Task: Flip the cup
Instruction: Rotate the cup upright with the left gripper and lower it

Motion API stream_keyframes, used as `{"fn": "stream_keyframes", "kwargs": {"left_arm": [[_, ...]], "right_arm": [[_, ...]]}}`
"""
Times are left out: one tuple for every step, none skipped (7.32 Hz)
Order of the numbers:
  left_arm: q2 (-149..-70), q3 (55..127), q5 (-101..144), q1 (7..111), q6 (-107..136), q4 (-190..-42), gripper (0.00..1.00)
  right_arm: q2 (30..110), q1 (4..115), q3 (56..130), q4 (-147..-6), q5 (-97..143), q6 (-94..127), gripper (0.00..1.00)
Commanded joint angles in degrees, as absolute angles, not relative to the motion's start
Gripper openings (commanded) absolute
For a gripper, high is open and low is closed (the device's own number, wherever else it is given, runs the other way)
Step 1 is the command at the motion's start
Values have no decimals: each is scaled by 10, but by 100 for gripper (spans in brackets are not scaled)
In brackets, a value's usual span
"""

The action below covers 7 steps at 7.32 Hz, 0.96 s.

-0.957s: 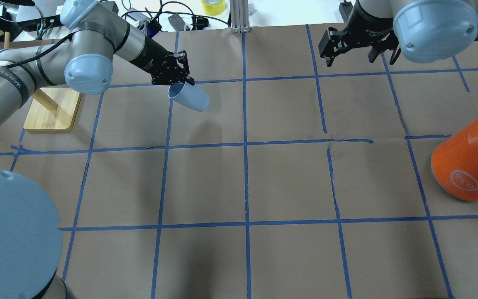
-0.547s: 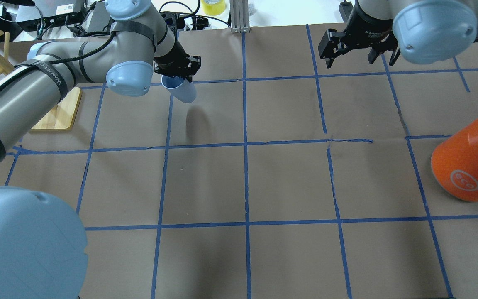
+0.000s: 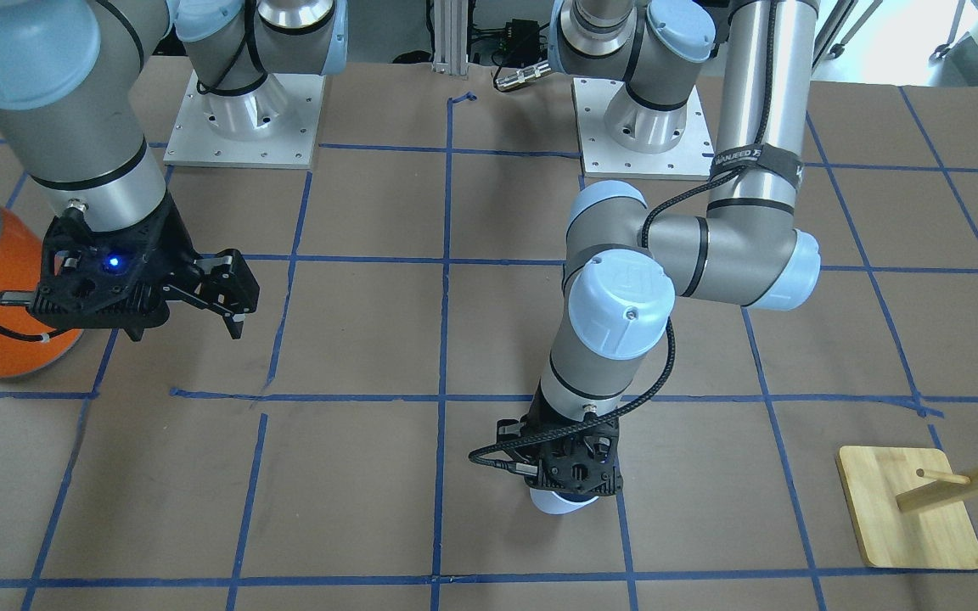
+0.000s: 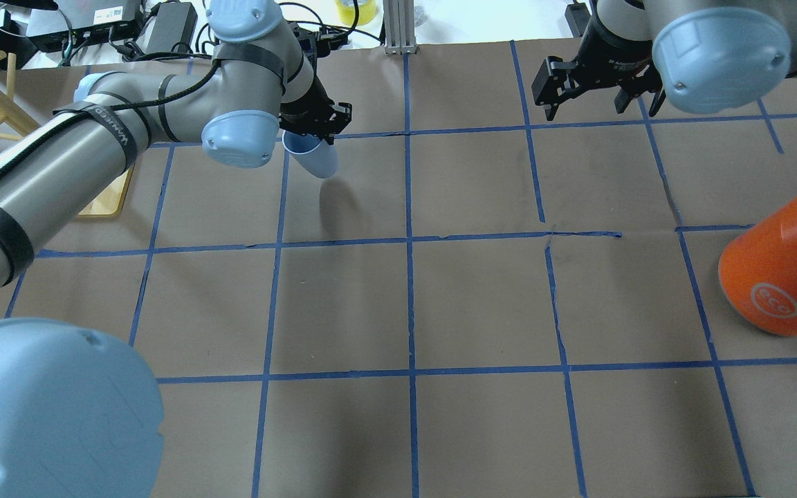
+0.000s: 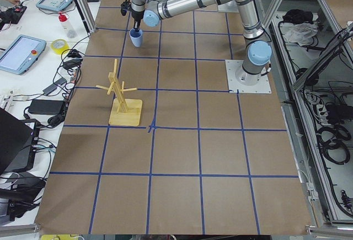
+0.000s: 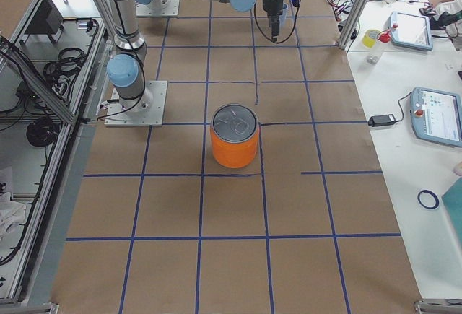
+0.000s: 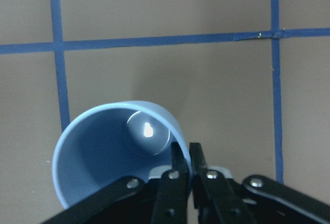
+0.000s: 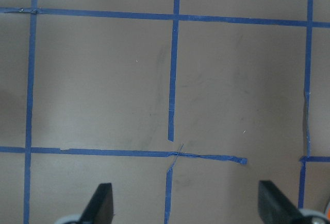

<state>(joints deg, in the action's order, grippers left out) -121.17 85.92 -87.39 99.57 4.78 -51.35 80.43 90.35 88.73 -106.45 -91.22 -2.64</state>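
Cup (image 4: pixel 313 158) swung from slanted to nearly upright, mouth up, low over desk (image 4: pixel 481 304); contact unclear. Rim pinched in left claw (image 7: pixel 184 157). Right claw (image 8: pixel 185 206) wide, empty, well apart. Probably flipped; only setting down left.

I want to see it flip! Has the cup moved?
Yes. Held by the left claw, the cup has tipped more upright, its bottom swinging toward the tape line beside it.
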Motion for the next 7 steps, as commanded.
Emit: {"fn": "stream_keyframes", "kwargs": {"left_arm": [[-1230, 856, -886, 1014, 44, -500, 0], [-1229, 851, -906, 1014, 16, -500, 0], [-1230, 819, -960, 1014, -60, -509, 0], [-1232, 793, -966, 1013, -85, -524, 0], [-1235, 784, -967, 991, -108, -526, 0], [-1234, 783, -966, 958, -141, -528, 0], [-1224, 780, -966, 919, -160, -581, 0]], "right_arm": [[804, 904, 888, -1064, -912, -26, 100], [804, 904, 888, -1064, -912, -26, 100], [804, 904, 888, -1064, -912, -26, 100], [804, 904, 888, -1064, -912, -26, 100], [804, 904, 889, -1064, -912, -26, 100], [804, 904, 889, -1064, -912, -25, 100], [804, 904, 889, -1064, -912, -25, 100]]}}
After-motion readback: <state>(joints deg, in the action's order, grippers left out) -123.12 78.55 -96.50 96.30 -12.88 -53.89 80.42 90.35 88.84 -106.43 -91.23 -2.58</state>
